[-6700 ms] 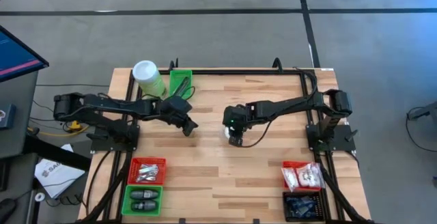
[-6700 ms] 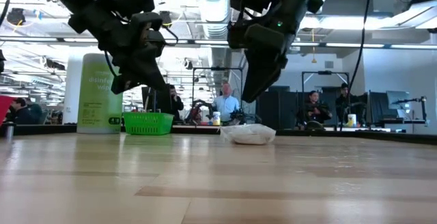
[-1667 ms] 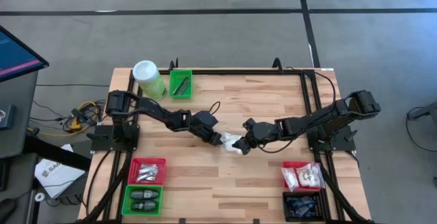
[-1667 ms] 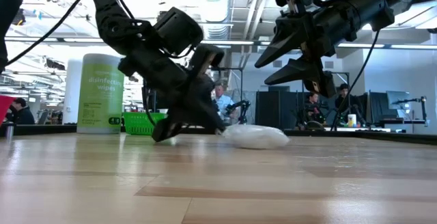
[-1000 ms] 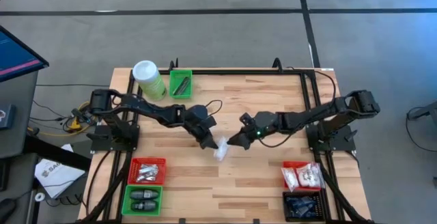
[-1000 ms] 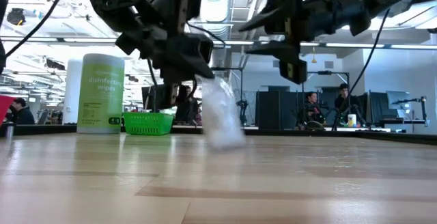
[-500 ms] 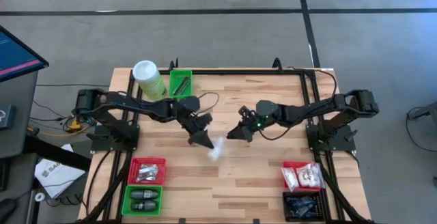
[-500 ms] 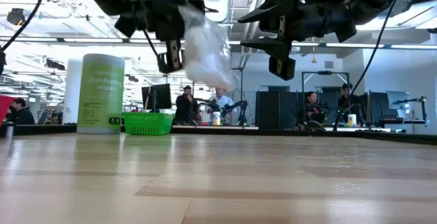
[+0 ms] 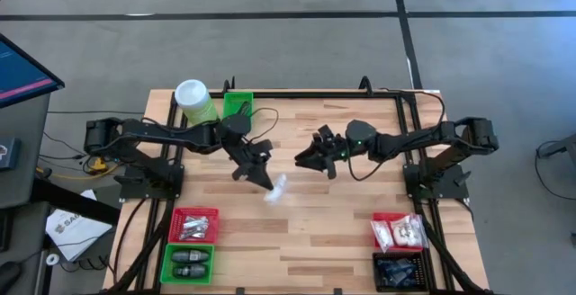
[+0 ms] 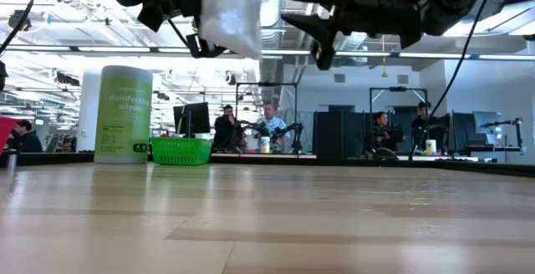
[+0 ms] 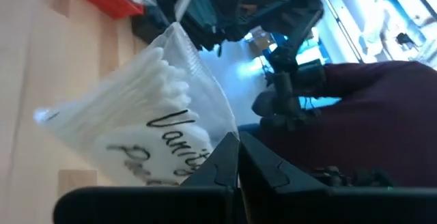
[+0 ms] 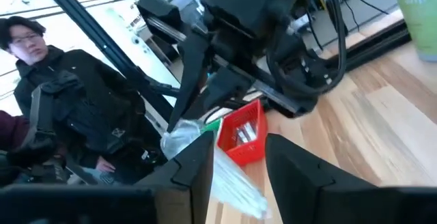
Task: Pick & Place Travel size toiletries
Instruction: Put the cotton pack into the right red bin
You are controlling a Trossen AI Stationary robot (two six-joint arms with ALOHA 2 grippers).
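A clear sachet of white cotton swabs (image 9: 275, 190) hangs high over the table's middle, with my left gripper (image 9: 263, 176) shut on it. The low view shows the sachet (image 10: 227, 13) far above the tabletop. My right gripper (image 9: 304, 160) hovers a little to the sachet's right, open, its fingers pointing level toward the left arm, nothing between them. In the right wrist view the sachet (image 12: 235, 183) lies farther off, beyond that gripper (image 12: 239, 173). My left gripper pinches the sachet's end seam (image 11: 205, 157) between its two shut fingers (image 11: 263, 166). The fingers come about level, slanting from the table's far left. The sachet sticks out beyond the fingertips, its printed face showing, lifted clear of the table.
A green canister (image 9: 195, 102) and a green bin (image 9: 238, 106) stand at the far left. A red bin (image 9: 193, 225) and a green bin (image 9: 187, 263) sit at the near left, a red bin (image 9: 398, 232) and a black bin (image 9: 396, 271) at the near right. People are beyond the table.
My left gripper has risen, carrying the sachet from just above the tabletop to well clear of it. My right gripper has risen and tipped from pointing down to pointing level.
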